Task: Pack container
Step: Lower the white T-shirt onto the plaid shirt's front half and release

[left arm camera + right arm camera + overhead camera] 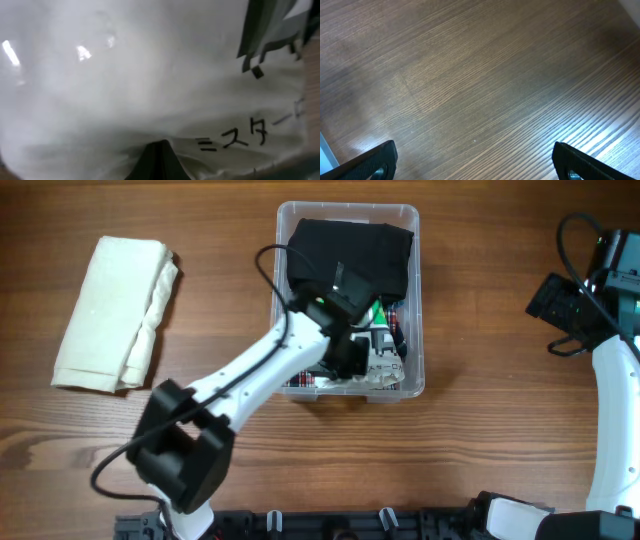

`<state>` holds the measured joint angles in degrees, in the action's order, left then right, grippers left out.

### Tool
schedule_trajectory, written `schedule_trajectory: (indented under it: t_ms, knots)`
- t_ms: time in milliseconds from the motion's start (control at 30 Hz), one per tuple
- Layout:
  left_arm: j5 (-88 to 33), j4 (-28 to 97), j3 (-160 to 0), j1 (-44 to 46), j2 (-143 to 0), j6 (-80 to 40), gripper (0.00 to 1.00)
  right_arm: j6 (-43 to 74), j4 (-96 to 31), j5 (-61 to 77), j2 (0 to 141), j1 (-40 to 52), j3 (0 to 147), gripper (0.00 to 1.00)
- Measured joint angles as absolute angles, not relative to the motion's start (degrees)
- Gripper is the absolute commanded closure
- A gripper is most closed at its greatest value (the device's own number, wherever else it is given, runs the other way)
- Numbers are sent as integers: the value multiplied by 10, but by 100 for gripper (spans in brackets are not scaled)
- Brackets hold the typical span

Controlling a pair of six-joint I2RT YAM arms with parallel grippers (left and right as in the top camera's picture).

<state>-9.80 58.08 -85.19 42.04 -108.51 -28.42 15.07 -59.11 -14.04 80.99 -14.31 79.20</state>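
Reaching left jaws: closed together, down inside the container (421, 300), toward the end nearest the arm bases. Whether they pinch anything cannot be told.
Left fingertip (160, 161): a dark wedge at the bottom edge of the left wrist view, close against a white printed plastic bag that fills the view. The bag carries black Japanese lettering.
Left arm (255, 370): white, slanting in over the container's near-left corner, hiding part of what lies inside.
Right jaws: spread wide with nothing between them, over bare table (480, 75), well to the right of the container.
Right fingers (372, 162): dark, one at each bottom corner of the right wrist view.
Right arm (612, 410): standing well right of the container, apart from it.
Container: clear plastic, resting on the table, its long sides running away from the arm bases.
Black folded garment (350, 245): inside the container, filling its far half.
White printed plastic bag: inside the container at its near end, beside the left jaws.
Green and red bits (383, 315): inside the container, the green printed on the white bag, the red in plaid cloth under and beside it.
Cream folded cloth (115, 315): flat on the table, well to the left of the container.
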Motion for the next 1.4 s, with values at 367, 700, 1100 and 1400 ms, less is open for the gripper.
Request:
schedule_trajectory:
  t_ms: [367, 700, 1100, 1400]
  knots:
    - [-34, 607, -872, 439, -1117, -284, 94, 151, -591, -140, 810, -143, 792, 0]
    - [-28, 596, -985, 430, -1087, -284, 87, 151, -591, -140, 810, -143, 792, 0]
    - [26, 501, -991, 430, -1126, -286, 73, 151, -591, -140, 810, -143, 792, 0]
    - [32, 484, -992, 430, -1214, -286, 76, 151, -589, -140, 810, -143, 792, 0]
